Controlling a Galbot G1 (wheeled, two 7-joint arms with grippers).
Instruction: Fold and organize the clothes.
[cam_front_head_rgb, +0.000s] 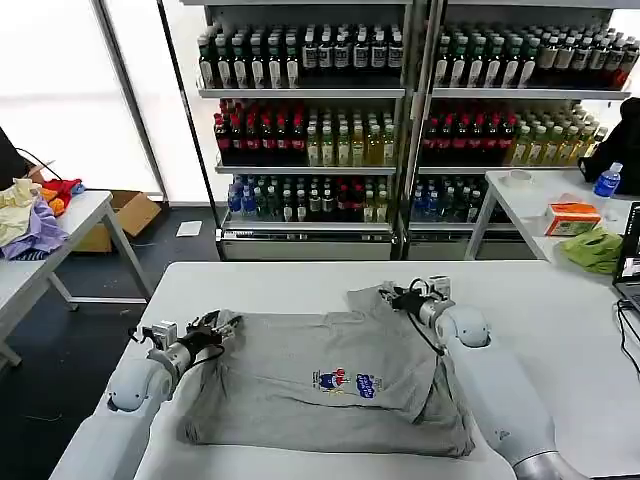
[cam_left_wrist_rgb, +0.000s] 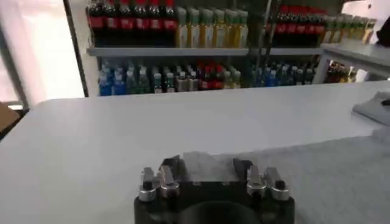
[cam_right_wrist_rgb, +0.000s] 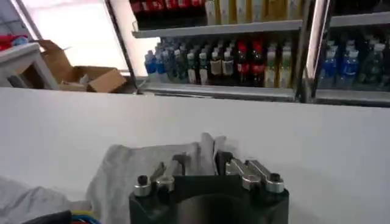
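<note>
Head view: a light grey shirt (cam_front_head_rgb: 330, 385) with a small colourful cartoon print is spread on the white tabletop (cam_front_head_rgb: 540, 300), lying over more grey cloth of the same kind at its right and near edges. The left tool (cam_front_head_rgb: 222, 325) is seen at the shirt's far left corner, its fingers set on the cloth there. The right tool (cam_front_head_rgb: 398, 297) is at the far right corner, where the fabric is bunched up against it. A heap of yellow, purple and red garments (cam_front_head_rgb: 30, 215) lies on a side table at the left (well apart from the shirt), and a lime-green bundle (cam_front_head_rgb: 592, 248) rests on another table at the right. Shelves of bottles (cam_front_head_rgb: 320, 110) stand behind.

Left wrist view: the left tool (cam_left_wrist_rgb: 213, 173) is shown low over the tabletop (cam_left_wrist_rgb: 122, 140), with a raised fold of the grey shirt (cam_left_wrist_rgb: 210, 165) pinched between its two fingers. More grey cloth extends across the tabletop beside it.

Right wrist view: the right tool (cam_right_wrist_rgb: 204, 165) is closed narrowly on an upstanding pleat of the grey shirt (cam_right_wrist_rgb: 146, 164), the fabric gathered between the fingers and trailing off over the tabletop (cam_right_wrist_rgb: 304, 146). A cardboard box (cam_right_wrist_rgb: 91, 76) is seen on the floor beyond the tabletop's edge.
</note>
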